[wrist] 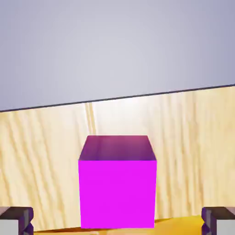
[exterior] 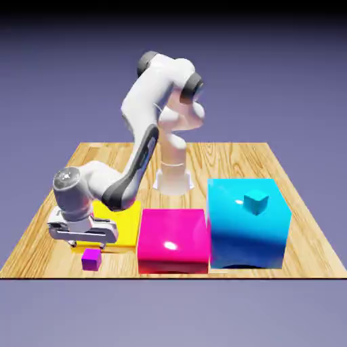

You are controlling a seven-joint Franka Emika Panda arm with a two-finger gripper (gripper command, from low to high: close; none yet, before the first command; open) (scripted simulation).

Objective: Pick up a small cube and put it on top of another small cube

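Note:
The small purple cube (exterior: 91,259) lies on the wooden table near its front edge, at the exterior view's left. My gripper (exterior: 85,242) hangs just above and behind it, jaws open. In the hand view the purple cube (wrist: 117,183) looms large between my two grey fingertips (wrist: 16,220), which stand well apart from its sides, so the gripper (wrist: 117,224) holds nothing. The other small cube, teal-blue (exterior: 256,202), rests on top of the big cyan block (exterior: 247,234) at the exterior view's right.
A big magenta block (exterior: 173,240) stands between the purple cube and the cyan block. A yellow block (exterior: 120,220) sits right behind my hand, and its edge (wrist: 183,223) shows low in the hand view. The table's front edge (exterior: 41,274) is close.

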